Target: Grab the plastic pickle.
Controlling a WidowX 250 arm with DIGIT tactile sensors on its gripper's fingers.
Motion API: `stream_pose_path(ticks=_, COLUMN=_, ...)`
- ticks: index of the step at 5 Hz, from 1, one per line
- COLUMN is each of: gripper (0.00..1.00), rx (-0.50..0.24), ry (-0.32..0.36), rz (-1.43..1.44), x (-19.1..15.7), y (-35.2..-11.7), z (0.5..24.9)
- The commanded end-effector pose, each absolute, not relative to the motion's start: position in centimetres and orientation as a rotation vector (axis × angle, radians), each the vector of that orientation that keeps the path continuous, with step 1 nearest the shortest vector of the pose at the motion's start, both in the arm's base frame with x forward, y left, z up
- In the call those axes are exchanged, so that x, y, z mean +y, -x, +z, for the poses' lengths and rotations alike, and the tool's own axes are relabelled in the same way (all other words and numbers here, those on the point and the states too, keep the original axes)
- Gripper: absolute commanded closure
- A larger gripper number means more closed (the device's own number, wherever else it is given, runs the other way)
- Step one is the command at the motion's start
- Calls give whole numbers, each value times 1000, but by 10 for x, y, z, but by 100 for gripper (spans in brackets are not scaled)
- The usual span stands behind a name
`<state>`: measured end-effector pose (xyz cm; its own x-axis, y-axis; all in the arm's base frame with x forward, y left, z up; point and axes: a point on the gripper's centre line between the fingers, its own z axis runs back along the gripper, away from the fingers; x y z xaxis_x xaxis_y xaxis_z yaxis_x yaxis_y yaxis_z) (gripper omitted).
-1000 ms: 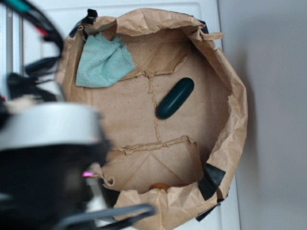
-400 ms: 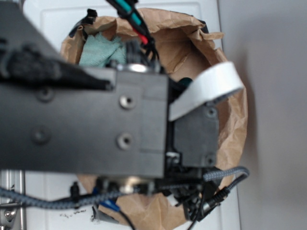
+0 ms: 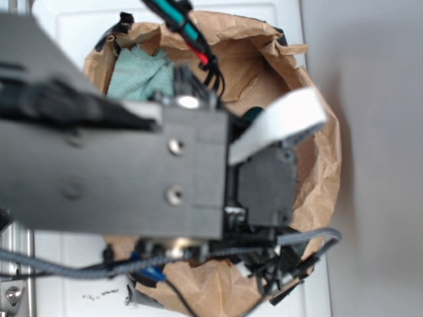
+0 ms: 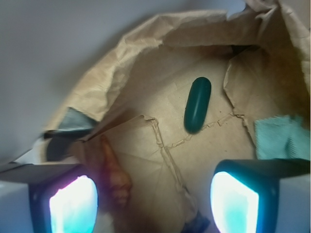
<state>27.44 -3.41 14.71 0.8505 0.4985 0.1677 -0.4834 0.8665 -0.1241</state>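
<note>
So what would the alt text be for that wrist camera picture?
A dark green plastic pickle lies on the floor of a crumpled brown paper bag, untouched. The gripper hangs above it with jaws wide apart, and a teal cloth sits at the right edge.

Black boxy arm, silver screws, braided grey cable, white strap

The plastic pickle is lying on the bare floor of the paper bag, with open room all around it. The bag's crumpled walls are standing around the pickle. The teal cloth is sitting off to one side, apart from the pickle.
</note>
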Motion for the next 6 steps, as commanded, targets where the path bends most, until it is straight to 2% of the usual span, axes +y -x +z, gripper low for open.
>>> stream_pose_path(ticks=1, gripper=0, rx=-253, ry=89, rz=579, x=14, y=-306, z=113)
stream_pose_path(ticks=2, gripper=0, rx=-198, ry=83, rz=580, x=24, y=-311, z=107)
stream_pose_path(ticks=3, gripper=0, rx=-229, ry=95, rz=617, x=26, y=-306, z=93)
stream_pose_path(ticks=4, gripper=0, rx=-254, ry=77, rz=665, x=19, y=-311, z=80)
stream_pose_path(ticks=6, gripper=0, rx=-243, ry=57, rz=651, x=15, y=-314, z=40)
